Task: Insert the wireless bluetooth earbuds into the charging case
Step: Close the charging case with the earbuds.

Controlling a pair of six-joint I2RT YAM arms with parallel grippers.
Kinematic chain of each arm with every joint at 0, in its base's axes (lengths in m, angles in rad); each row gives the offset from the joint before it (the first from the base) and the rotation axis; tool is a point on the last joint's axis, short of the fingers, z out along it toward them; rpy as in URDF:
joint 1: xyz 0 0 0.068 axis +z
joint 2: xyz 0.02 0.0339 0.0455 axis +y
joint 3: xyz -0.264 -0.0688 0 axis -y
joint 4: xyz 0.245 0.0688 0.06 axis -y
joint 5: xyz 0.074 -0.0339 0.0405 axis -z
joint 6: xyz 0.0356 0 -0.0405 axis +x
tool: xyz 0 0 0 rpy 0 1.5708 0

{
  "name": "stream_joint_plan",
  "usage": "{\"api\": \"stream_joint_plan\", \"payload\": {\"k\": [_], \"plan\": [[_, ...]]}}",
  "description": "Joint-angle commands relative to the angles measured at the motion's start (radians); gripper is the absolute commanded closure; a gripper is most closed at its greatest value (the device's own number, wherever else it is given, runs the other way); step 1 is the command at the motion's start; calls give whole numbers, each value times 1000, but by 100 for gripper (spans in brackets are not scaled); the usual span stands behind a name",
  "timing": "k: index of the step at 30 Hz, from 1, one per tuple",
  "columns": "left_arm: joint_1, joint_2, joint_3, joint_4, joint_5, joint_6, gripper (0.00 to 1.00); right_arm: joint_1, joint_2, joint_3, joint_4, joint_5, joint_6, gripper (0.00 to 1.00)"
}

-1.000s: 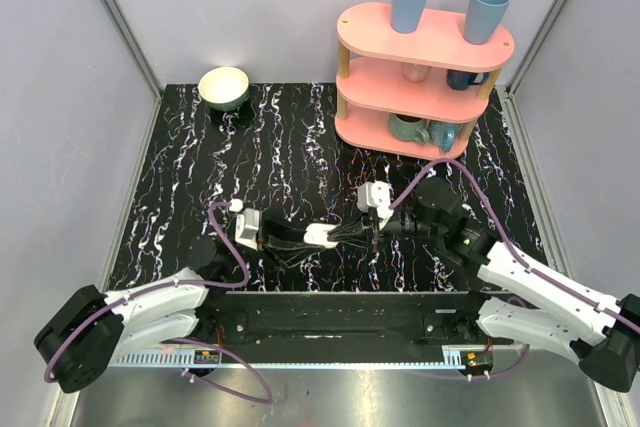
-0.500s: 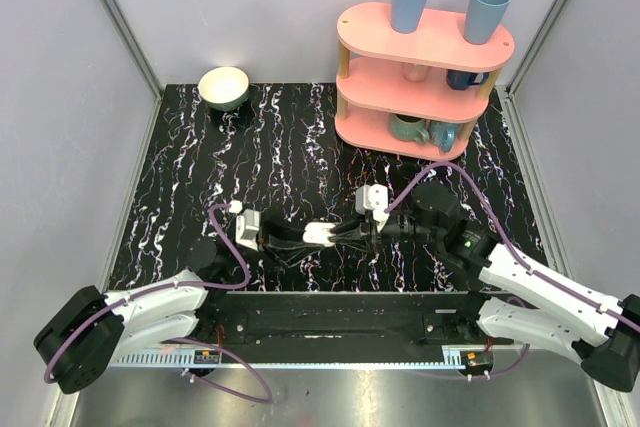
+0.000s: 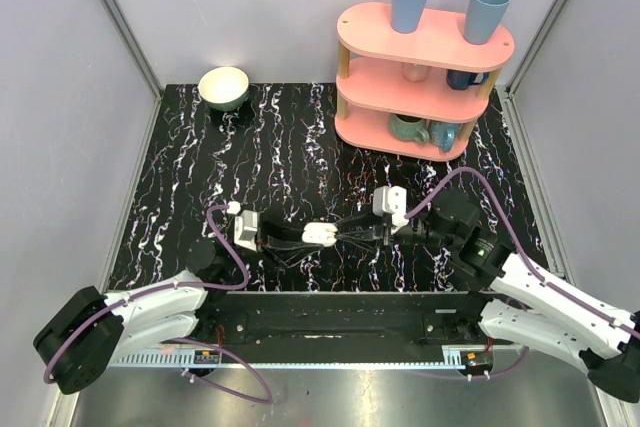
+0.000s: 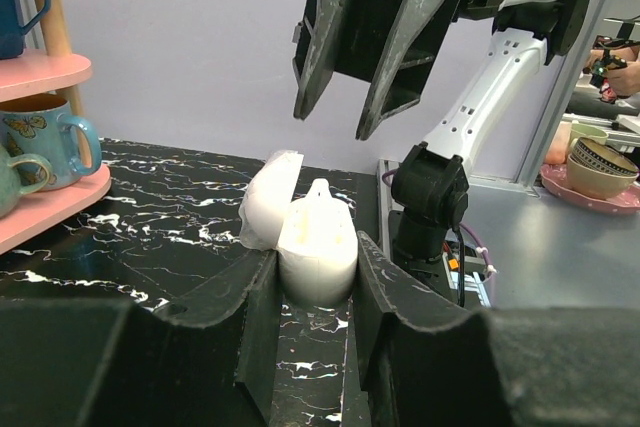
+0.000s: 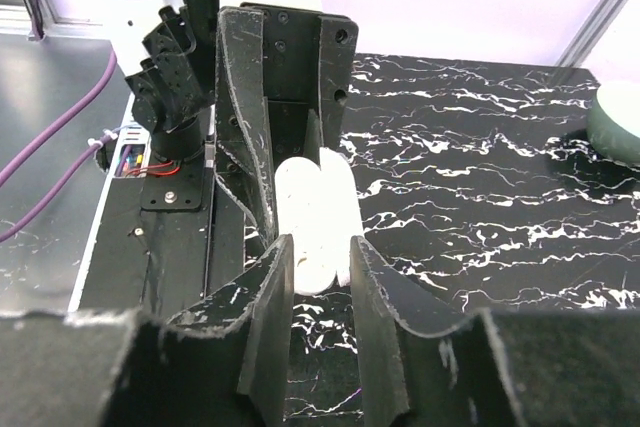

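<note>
The white charging case (image 3: pixel 320 234) stands with its lid (image 4: pixel 268 197) swung open, and my left gripper (image 3: pixel 306 235) is shut on its body. In the left wrist view the case (image 4: pixel 318 247) sits between the fingers, and the tip of one white earbud (image 4: pixel 318 187) pokes up from its top. I cannot make out a second earbud. My right gripper (image 3: pixel 346 232) is just right of the case, open with nothing between its fingers. It hangs over the case (image 5: pixel 310 212) in the right wrist view, with its fingertips (image 5: pixel 282 247) short of it.
A pink three-tier shelf (image 3: pixel 425 77) with blue cups and mugs stands at the back right. A pale bowl (image 3: pixel 224 87) sits at the back left. The mugs (image 4: pixel 45 137) also show in the left wrist view.
My right gripper has opened and drawn back to the right, away from the case. The left gripper and the case have stayed where they were.
</note>
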Motion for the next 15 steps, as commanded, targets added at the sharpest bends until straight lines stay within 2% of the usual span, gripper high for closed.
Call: {"api": "stream_joint_plan", "payload": {"k": [1, 8, 9, 11, 14, 15], "plan": [[-4, -9, -7, 357, -7, 9, 100, 4, -41, -20, 95, 62, 27, 63], [-4, -16, -8, 338, -6, 15, 100, 4, -62, -61, 188, 323, 143, 56], [-4, -19, -8, 337, -7, 15, 100, 4, -53, -57, 185, 344, 154, 53], [-4, -22, -8, 332, -9, 17, 100, 4, -41, -46, 166, 419, 219, 40], [-4, -18, -7, 323, -12, 23, 100, 4, 25, 61, 53, 595, 388, 38], [-5, -16, -5, 323, -10, 24, 100, 2, 43, 87, 18, 625, 420, 32]]}}
